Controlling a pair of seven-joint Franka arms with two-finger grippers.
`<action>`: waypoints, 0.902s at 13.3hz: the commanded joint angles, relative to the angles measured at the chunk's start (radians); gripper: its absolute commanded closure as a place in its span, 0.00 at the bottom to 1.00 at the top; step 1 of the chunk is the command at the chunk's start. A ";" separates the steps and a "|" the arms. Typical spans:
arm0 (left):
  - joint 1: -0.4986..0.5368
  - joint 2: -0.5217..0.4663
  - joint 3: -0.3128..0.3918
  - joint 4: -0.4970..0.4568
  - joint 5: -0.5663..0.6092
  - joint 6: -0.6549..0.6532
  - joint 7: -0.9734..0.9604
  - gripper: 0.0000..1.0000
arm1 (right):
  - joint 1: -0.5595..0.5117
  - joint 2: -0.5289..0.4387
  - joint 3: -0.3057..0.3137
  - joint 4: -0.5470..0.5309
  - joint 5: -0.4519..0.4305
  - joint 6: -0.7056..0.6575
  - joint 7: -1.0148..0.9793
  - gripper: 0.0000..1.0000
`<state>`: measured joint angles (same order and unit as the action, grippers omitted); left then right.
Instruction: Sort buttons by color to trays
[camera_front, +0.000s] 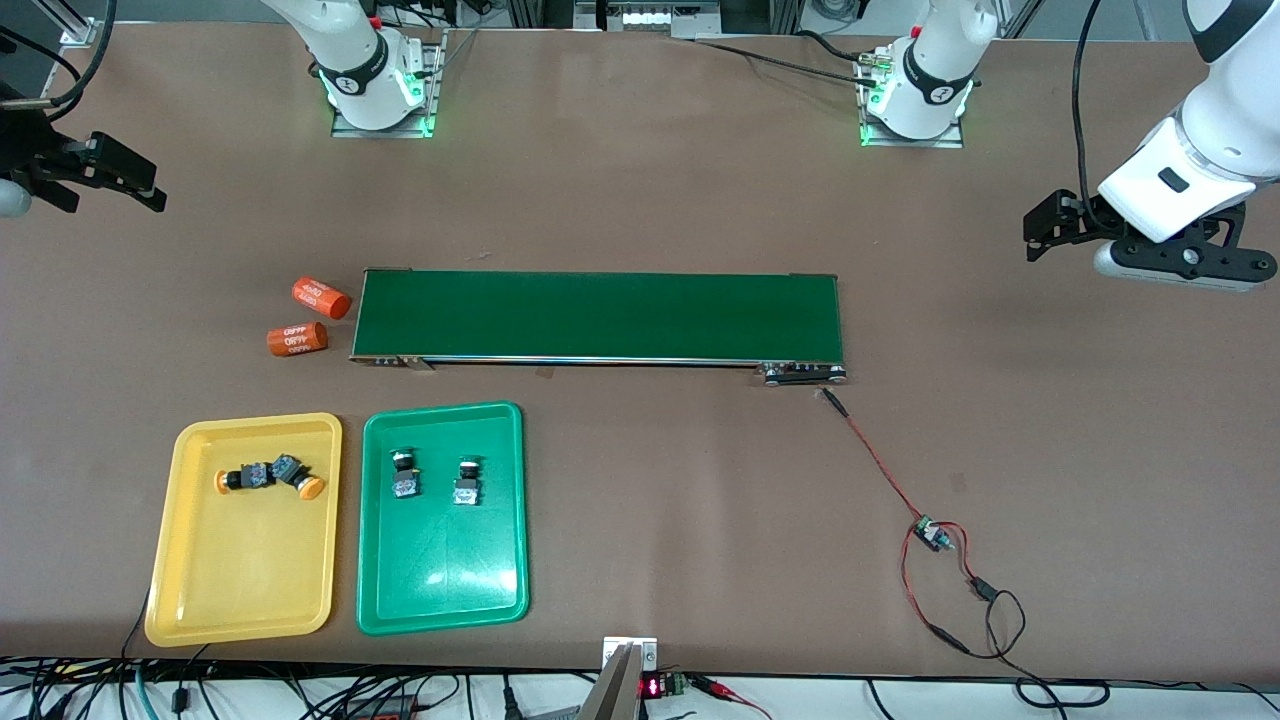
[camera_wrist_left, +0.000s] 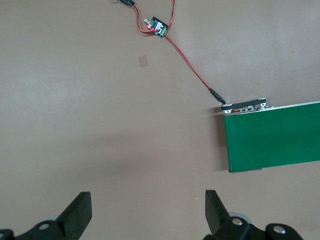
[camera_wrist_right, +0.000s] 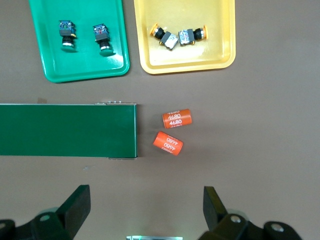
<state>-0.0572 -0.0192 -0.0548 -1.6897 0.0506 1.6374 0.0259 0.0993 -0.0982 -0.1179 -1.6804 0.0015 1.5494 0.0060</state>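
Note:
Two buttons with orange caps (camera_front: 245, 478) (camera_front: 298, 478) lie touching in the yellow tray (camera_front: 240, 570). Two buttons with green caps (camera_front: 404, 472) (camera_front: 467, 480) lie apart in the green tray (camera_front: 445, 560) beside it. The right wrist view shows the same: the green-capped pair (camera_wrist_right: 66, 34) (camera_wrist_right: 102, 37) in the green tray (camera_wrist_right: 80, 67), the orange-capped pair (camera_wrist_right: 164, 36) (camera_wrist_right: 192, 35) in the yellow tray (camera_wrist_right: 190, 60). My right gripper (camera_front: 150, 190) (camera_wrist_right: 146, 195) hangs open and empty over bare table at the right arm's end. My left gripper (camera_front: 1040, 230) (camera_wrist_left: 148, 200) hangs open and empty over bare table at the left arm's end.
A long dark-green conveyor belt (camera_front: 600, 315) lies across the middle of the table. Two orange cylinders printed "4680" (camera_front: 321, 298) (camera_front: 297, 339) lie by its end toward the right arm. A red-and-black wire with a small circuit board (camera_front: 930, 533) trails from its other end.

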 joint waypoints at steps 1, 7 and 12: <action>-0.001 0.001 0.000 0.022 -0.017 -0.021 0.000 0.00 | 0.002 -0.014 0.015 -0.008 -0.026 -0.006 0.045 0.00; -0.001 0.002 0.000 0.022 -0.017 -0.021 0.000 0.00 | -0.003 -0.014 0.009 -0.008 -0.020 -0.026 -0.032 0.00; -0.003 0.002 -0.002 0.022 -0.015 -0.022 -0.001 0.00 | -0.003 -0.015 0.009 -0.008 -0.018 -0.026 -0.031 0.00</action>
<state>-0.0575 -0.0192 -0.0556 -1.6897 0.0506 1.6374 0.0259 0.0978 -0.0982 -0.1111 -1.6805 -0.0117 1.5314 -0.0120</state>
